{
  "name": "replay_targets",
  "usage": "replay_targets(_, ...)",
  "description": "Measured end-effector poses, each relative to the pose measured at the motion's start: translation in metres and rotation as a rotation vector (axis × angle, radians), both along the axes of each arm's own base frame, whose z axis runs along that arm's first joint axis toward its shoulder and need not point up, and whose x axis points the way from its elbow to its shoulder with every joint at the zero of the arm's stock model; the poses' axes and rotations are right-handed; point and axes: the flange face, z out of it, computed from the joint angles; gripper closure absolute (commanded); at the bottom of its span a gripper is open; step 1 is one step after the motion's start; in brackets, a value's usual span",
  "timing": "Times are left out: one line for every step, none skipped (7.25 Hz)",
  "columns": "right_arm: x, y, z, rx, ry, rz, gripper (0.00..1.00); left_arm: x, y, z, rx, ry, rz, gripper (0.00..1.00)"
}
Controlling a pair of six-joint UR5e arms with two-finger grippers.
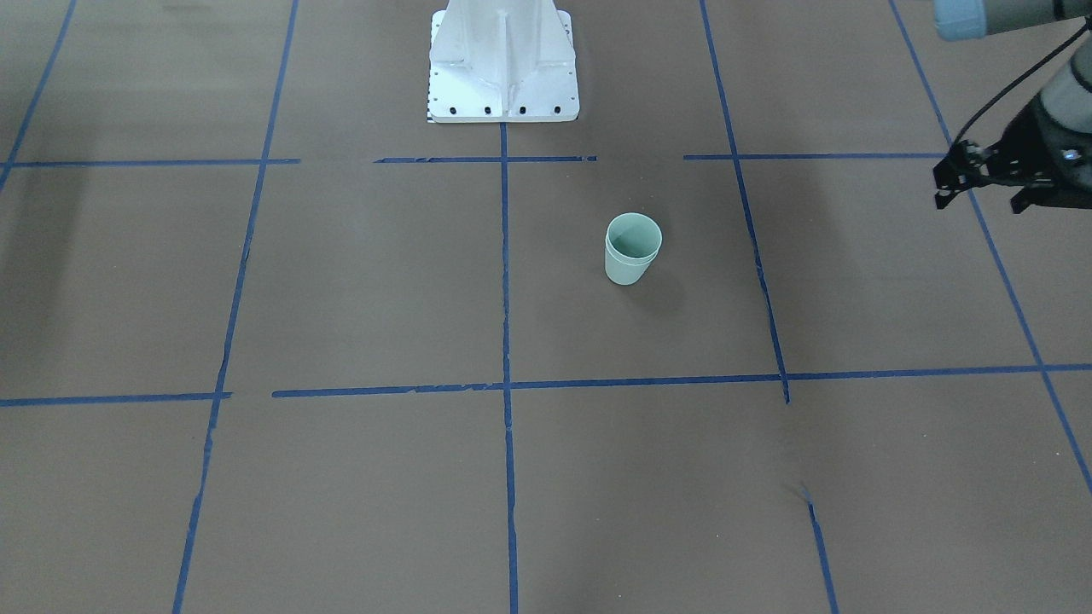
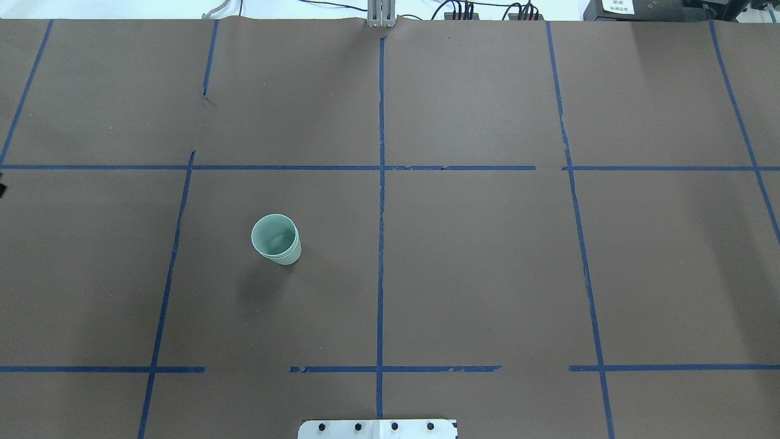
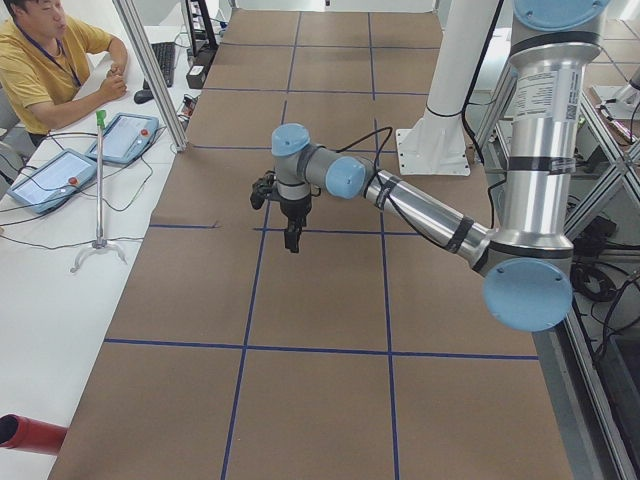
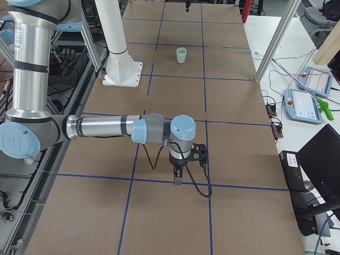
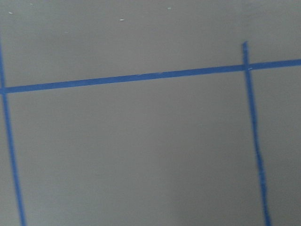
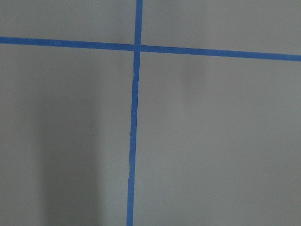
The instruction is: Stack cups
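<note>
Cups (image 2: pixel 276 239): two pale mint-green ones, one nested inside the other, standing upright on the desk (image 2: pixel 487 274). In the overhead view the stack sat at about 9 o'clock from desk centre, inside a square of blue tape lines (image 2: pixel 381 274). Nothing touched it.

Left gripper (image 3: pixel 290 240): hung above the desk, well apart from the stack, at roughly 3 o'clock of it in the front-facing view. Fingers pointed down, stood wide open, held nothing.

Right gripper (image 4: pixel 177 179): seen only from the side view, far from the stack, above a tape line. Could not tell how its fingers stood.

Both wrist views showed only brown desk and tape.
</note>
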Motion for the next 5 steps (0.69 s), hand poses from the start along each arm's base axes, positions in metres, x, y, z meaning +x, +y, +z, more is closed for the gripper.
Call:
replay_targets(0.000, 0.000, 0.000, 0.000, 0.000, 0.000, 0.00, -0.058, 0.009, 0.042, 0.030, -0.014, 0.027, 0.00)
replay_targets(0.000, 0.000, 0.000, 0.000, 0.000, 0.000, 0.00, -0.111, 0.019, 0.073, 0.044, -0.022, 0.012, 0.00)
replay_targets(0.000, 0.000, 0.000, 0.000, 0.000, 0.000, 0.00, -0.142, 0.026, 0.094, 0.036, -0.023, -0.013, 0.00)
replay_targets(0.000, 0.000, 0.000, 0.000, 0.000, 0.000, 0.00, -0.155, 0.031, 0.113, 0.011, -0.014, -0.027, 0.00)
replay_targets(0.000, 0.000, 0.000, 0.000, 0.000, 0.000, 0.00, -0.159, 0.036, 0.123, -0.008, 0.001, -0.035, 0.00)
